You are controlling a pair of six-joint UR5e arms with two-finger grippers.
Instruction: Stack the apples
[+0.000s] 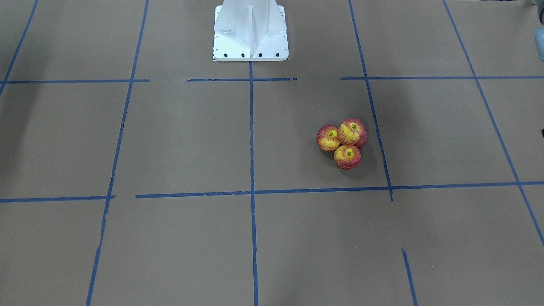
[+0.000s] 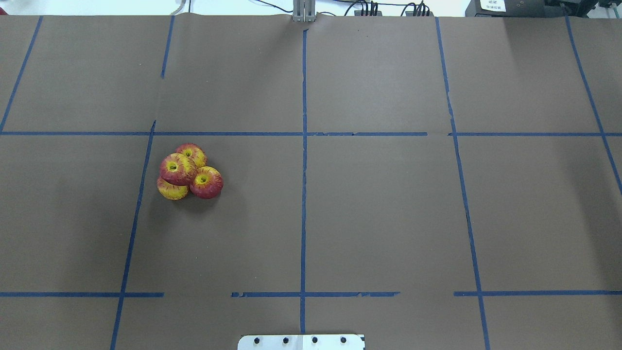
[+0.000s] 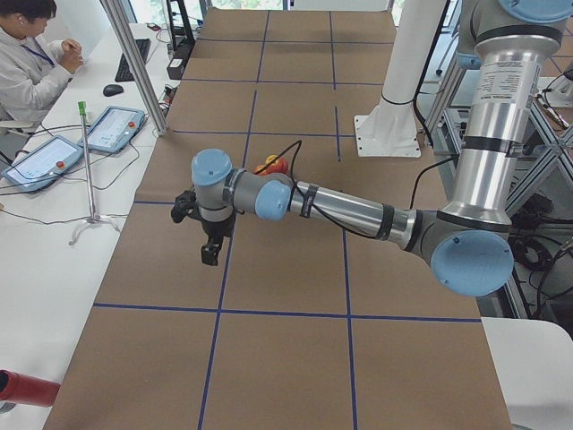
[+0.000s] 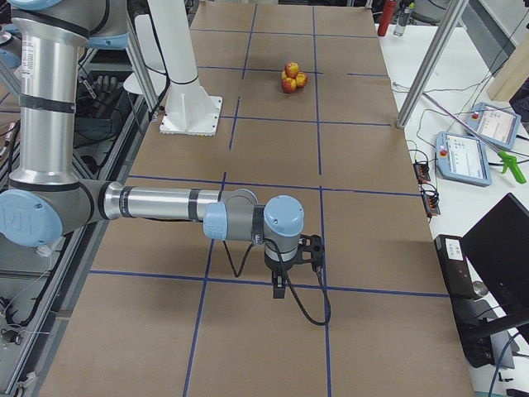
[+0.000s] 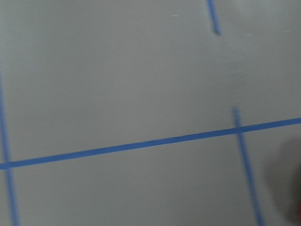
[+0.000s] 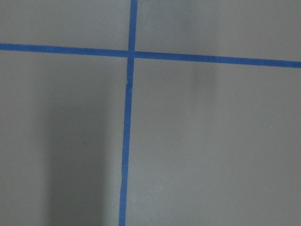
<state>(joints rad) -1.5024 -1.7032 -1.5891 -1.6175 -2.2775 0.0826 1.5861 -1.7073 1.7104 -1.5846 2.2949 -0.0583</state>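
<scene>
Resting apples (image 2: 178, 168): one atop three touching, toward 9 o'clock from table (image 2: 388, 218) centre, overhead view.
left gripper (image 3: 209, 255): open.
right gripper (image 4: 281, 287): open.

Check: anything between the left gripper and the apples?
Nothing visible. The left gripper hangs above the table near the apples, which sit in one pile. Its own arm partly hides them in the left side view.

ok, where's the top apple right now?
Overhead view: the top apple rests on the three lower apples, on the robot's left half of the table, just inside a corner of two blue tape lines.
</scene>
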